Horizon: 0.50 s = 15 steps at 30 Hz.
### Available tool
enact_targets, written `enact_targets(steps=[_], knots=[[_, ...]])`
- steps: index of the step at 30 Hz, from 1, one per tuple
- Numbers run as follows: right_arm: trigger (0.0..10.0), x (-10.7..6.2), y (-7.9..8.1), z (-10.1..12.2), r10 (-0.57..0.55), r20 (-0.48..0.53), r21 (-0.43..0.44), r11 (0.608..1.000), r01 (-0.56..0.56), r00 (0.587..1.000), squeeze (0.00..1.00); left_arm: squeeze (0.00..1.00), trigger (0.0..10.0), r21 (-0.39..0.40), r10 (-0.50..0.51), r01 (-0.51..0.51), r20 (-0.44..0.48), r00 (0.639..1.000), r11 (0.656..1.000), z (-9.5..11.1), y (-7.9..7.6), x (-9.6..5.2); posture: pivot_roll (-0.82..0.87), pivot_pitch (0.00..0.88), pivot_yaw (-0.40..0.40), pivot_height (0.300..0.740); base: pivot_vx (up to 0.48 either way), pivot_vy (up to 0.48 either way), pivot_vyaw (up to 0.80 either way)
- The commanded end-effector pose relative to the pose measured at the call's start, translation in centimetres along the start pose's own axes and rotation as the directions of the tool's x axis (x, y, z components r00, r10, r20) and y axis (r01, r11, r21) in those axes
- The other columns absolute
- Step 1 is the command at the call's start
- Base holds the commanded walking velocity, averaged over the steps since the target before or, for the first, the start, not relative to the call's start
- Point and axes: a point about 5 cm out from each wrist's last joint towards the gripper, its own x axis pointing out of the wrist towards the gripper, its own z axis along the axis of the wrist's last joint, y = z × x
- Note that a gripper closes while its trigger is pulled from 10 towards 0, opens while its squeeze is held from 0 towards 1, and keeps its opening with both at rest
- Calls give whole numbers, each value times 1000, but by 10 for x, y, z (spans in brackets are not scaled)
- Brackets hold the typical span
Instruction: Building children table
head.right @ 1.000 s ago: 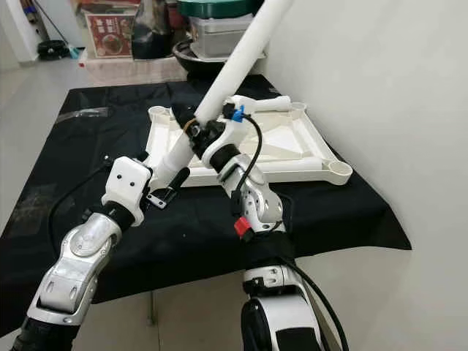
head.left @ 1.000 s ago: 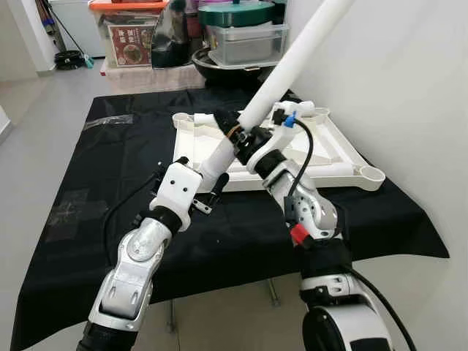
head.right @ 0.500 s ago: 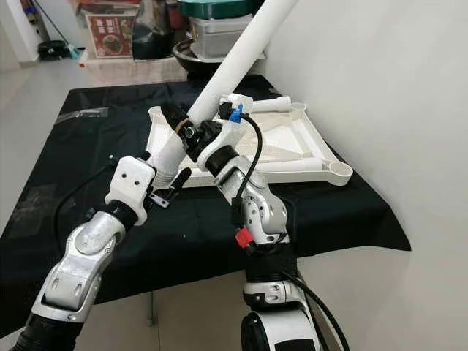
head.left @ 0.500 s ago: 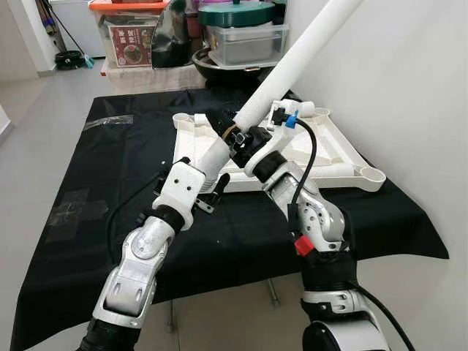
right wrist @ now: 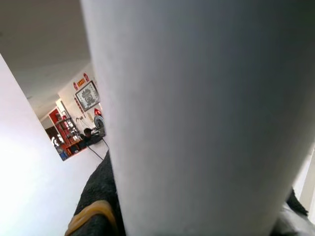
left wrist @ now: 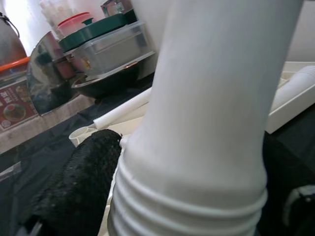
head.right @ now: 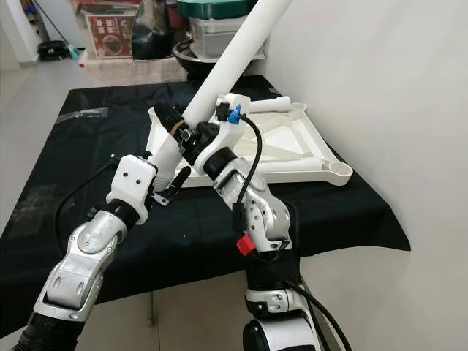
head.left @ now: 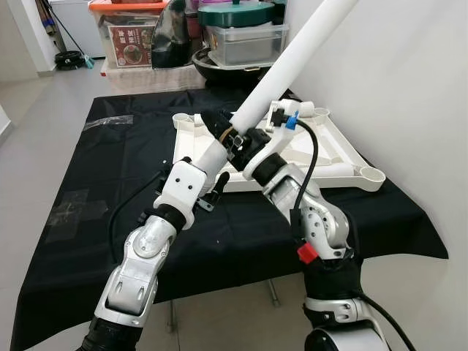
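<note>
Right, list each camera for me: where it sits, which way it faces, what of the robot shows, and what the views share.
Left eye view: head, looking forward and down at the upturned white plastic table top on the black cloth; both silver arms show.
Right eye view: same head, same scene.
Left wrist view: along the left end effector at the long white plastic table leg.
Right wrist view: along the right end effector, close against that leg.
Shared: all four show the leg.
</note>
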Motion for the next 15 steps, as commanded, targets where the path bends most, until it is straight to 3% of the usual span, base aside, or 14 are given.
enact_targets(steps=[1,10,11,13,14,15], knots=[[0,-1,7,-11,9,0,65,998,-9,1000,0,0,0,22,3,-3,-4,1000,1000,-2,1,-2,21,0,-9,740,0,0,0],[0,-2,10,-12,16,-8,40,999,-16,1000,0,0,0,54,-11,12,-17,1000,998,-4,-2,-3,21,0,-9,740,0,0,0],[1804,-1,10,-12,14,-6,33,999,-13,1000,0,0,745,60,-18,19,-17,1000,998,-5,-3,-3,21,0,-7,740,0,0,0],[1804,-1,10,-11,11,-5,29,1000,-11,1000,0,0,745,62,-23,24,-18,1000,998,-5,-3,-3,20,0,-8,740,0,0,0],[10000,-1,9,-11,9,-3,25,1000,-8,1000,0,0,10000,82,-29,30,-15,999,996,-5,-4,-3,21,0,-9,740,0,0,0],[10000,-1,9,-10,7,-1,23,1000,-7,1000,0,0,10000,96,-33,35,-14,999,995,-5,-4,-3,21,0,-9,740,0,0,0]])
